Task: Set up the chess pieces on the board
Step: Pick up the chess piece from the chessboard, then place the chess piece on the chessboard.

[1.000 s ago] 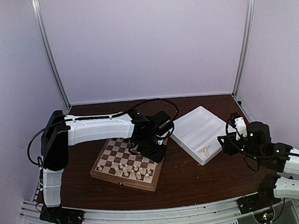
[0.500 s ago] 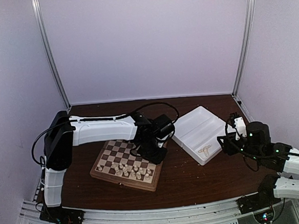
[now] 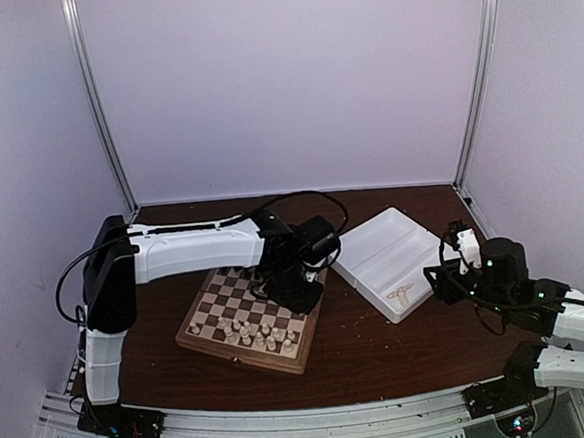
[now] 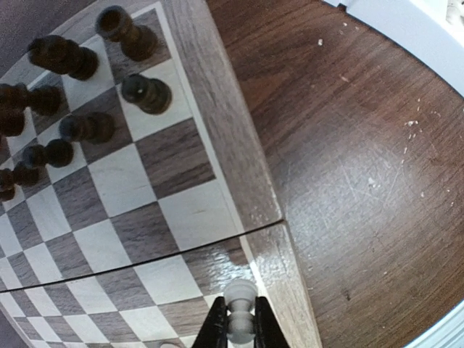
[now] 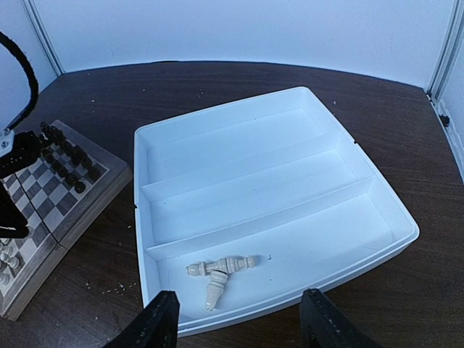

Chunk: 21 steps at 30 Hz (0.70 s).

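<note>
**Over the board's right edge, a pale pawn in the left claw**

At the right-hand side of the board, the left claw was closed on a small cream pawn, its two black fingers pinching the piece near the base. The pawn hung over a square in the outermost file, just beside the thick wooden frame and close to the seam where the two halves of the board meet. From where I stood I could not tell whether its foot was touching the wood.

Several cream pieces stood in the near rows, and the dark pieces were lined up at the far end. Across the table, the right claw hovered with its fingers spread and nothing between them, above the near rim of the white tray. A couple of loose cream figures lay on their sides in the tray's nearest compartment.

I judged this to be the placing step for that pawn. The next move called for lowering it squarely onto its square, opening the fingers only slightly, and lifting straight up so the neighbours were not knocked over. The pieces left in the tray showed the light side was not yet complete.
</note>
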### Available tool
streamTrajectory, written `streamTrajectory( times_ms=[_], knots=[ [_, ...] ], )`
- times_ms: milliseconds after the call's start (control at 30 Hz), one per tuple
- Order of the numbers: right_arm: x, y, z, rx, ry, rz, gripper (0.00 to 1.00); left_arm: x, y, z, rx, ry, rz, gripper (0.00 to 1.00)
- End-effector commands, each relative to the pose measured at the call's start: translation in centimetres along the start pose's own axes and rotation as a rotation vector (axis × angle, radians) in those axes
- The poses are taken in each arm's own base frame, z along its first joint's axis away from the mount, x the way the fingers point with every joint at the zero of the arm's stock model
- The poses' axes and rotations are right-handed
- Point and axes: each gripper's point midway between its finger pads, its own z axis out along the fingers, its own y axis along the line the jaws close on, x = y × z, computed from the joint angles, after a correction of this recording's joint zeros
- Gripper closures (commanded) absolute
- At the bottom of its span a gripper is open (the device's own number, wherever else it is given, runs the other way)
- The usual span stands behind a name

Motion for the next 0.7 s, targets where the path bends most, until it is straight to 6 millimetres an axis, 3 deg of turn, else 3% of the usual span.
streamTrajectory(
  times_ms=[0,333,500,667],
  knots=[
    [-0.1,0.1,0.1,-0.006,-0.010,0.001,0.39,-1.2,2.1,-4.8,-0.055,-0.081,-0.013,0.95],
    [-0.1,0.1,0.1,-0.008,-0.008,-0.001,0.39,2.2,9.6,-9.2,-0.140,-0.105,-0.134,0.96],
    [0.0,0.2,0.1,-0.014,-0.008,-0.002,0.39,5.7,13.7,-9.0,-0.179,-0.063,-0.213,0.95],
    [0.0,0.3,0.2,-0.019,-0.005,-0.003,0.39,8.0,15.4,-8.5,-0.178,-0.046,-0.255,0.95]
  ],
)
